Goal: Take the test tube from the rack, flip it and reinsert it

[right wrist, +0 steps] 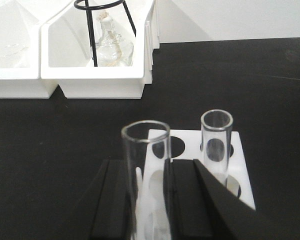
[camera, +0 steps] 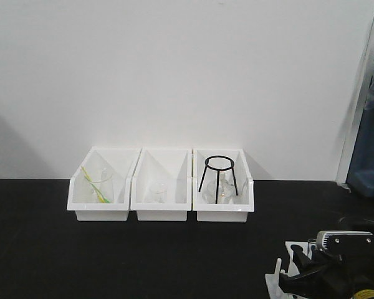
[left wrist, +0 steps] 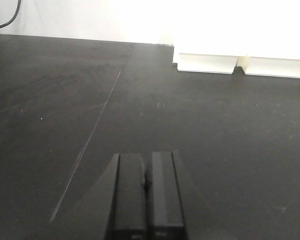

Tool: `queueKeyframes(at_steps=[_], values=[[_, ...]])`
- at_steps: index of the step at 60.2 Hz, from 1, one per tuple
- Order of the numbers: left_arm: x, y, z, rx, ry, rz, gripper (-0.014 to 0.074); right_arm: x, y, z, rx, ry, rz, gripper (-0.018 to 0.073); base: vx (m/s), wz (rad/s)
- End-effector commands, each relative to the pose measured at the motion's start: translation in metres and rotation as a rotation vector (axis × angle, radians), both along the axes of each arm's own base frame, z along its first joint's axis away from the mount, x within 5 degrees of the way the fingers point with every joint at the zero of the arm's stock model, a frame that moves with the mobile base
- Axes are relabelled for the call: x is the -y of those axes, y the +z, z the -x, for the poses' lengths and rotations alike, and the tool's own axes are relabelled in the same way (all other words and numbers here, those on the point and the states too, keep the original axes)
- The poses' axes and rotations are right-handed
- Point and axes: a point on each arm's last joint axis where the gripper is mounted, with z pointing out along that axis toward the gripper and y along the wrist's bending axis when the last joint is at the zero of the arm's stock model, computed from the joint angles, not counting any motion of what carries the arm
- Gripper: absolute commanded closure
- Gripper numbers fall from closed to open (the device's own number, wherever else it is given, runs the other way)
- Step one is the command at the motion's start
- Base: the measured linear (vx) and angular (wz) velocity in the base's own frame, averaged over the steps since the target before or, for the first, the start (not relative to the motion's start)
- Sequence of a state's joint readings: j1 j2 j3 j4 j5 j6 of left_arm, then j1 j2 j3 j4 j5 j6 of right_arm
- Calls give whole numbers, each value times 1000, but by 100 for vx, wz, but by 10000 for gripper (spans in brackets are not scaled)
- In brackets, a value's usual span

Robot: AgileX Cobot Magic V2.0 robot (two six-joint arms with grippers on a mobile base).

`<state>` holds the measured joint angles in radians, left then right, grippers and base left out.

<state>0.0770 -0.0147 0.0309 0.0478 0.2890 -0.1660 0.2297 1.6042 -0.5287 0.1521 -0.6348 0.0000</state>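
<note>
The test tube stands upright, mouth up, pinched between the jaws of the right gripper. It is over the rack near the front right corner of the bench (a twin tube stands in a farther hole). The left gripper has its jaws pressed together, holding nothing.

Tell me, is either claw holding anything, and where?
The right gripper clamps the test tube just below its open rim; the left gripper holds nothing.

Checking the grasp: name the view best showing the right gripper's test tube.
Right wrist view: the test tube stands rim-up in the right gripper, at the rack. Front view: arm hides it. Left wrist view: absent.
</note>
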Motion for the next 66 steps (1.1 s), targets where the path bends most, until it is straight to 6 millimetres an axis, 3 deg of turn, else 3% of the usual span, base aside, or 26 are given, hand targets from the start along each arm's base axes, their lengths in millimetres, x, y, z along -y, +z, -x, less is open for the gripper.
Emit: queueKeyframes(at_steps=[1,12,66], values=[[1,8,-1,98,-11,-4,603,-1,21,-5,121,3,-15,526,0,0],[1,8,-1,98,-11,-4,603,-3,30,-4,177,30,-4,573,0,0],[1,8,-1,98,-11,-4,603,5,119,37,483,48,-46,568,0,0]])
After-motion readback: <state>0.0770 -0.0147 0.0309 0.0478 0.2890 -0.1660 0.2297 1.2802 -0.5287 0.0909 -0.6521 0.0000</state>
